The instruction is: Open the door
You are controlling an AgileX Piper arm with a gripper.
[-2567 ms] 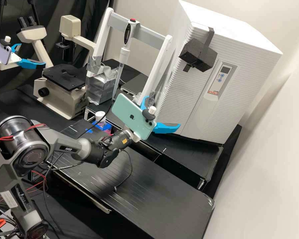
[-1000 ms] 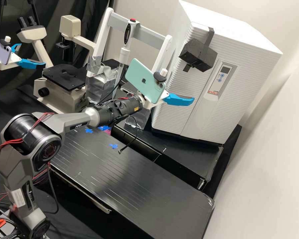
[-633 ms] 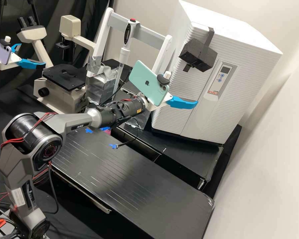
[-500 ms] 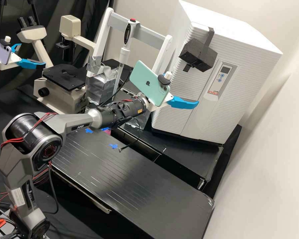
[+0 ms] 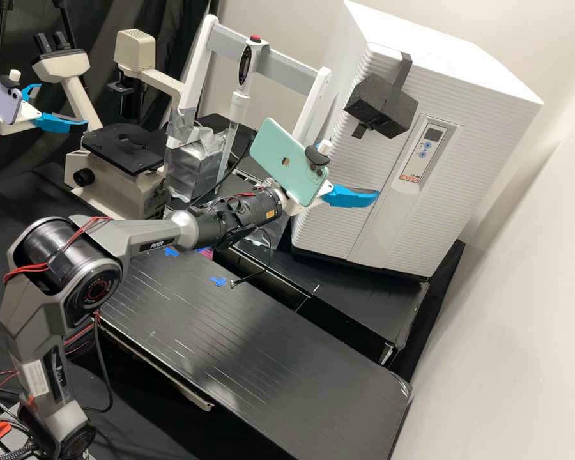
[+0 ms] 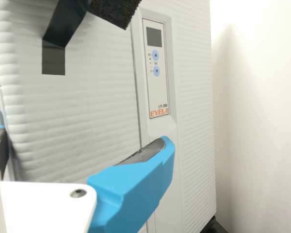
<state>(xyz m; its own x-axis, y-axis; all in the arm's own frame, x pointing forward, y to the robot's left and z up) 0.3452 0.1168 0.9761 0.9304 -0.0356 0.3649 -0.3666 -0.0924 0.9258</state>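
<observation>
Fingers [image 6: 136, 191] parted, my blue-and-white gripper [image 6: 82, 138] sits by the ribbed white door [image 6: 87, 109]; likely aligning, I should next catch its edge [image 6: 10, 114].

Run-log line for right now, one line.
End effector: open | Position: at white cabinet door | Door contact: cannot tell | Door: looks shut

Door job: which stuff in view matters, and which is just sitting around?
Job:
- ribbed white door, on the front of the cabinet
- gripper, open at the door

Just there:
- microscope
- pipette-like tool with a red top, upright
- silver-wrapped box
- blue tape on the black bench
</observation>
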